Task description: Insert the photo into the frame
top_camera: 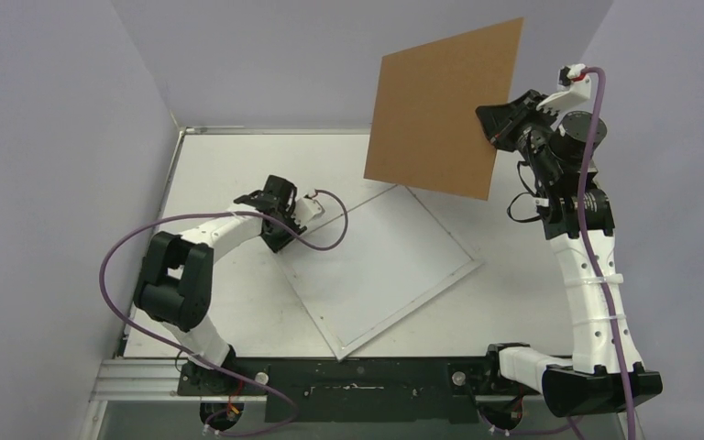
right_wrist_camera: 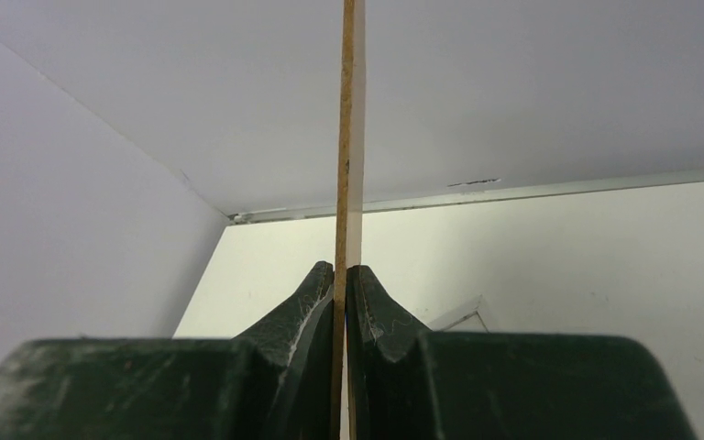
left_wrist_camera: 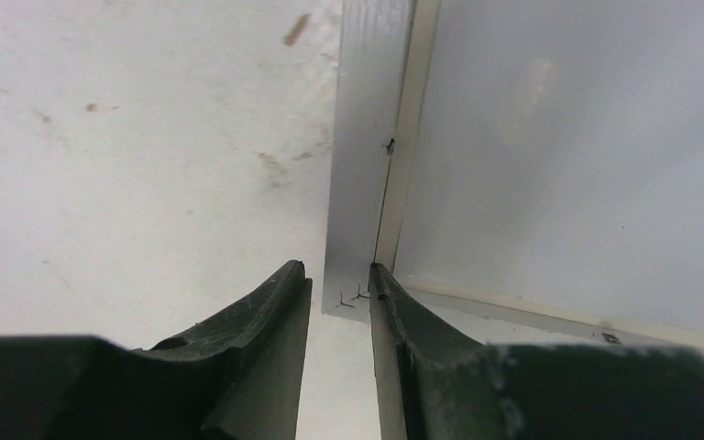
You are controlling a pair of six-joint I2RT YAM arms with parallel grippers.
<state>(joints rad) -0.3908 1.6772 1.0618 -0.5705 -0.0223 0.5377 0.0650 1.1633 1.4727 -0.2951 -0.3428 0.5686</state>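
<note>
The white frame lies flat on the table, turned like a diamond. My left gripper is down at its left corner. In the left wrist view the frame's rim runs up between the fingertips of the left gripper. The right fingertip touches the rim's inner edge, and a thin gap remains at the other finger. High at the back right, my right gripper is shut on a brown backing board, held tilted in the air. The right wrist view has the board's edge pinched in the right gripper. The photo is hidden.
Pale walls close in the table on the left, back and right. A metal rail runs along the back edge. A purple cable loops from the left wrist over the table beside the frame. A corner of the frame shows below the right gripper.
</note>
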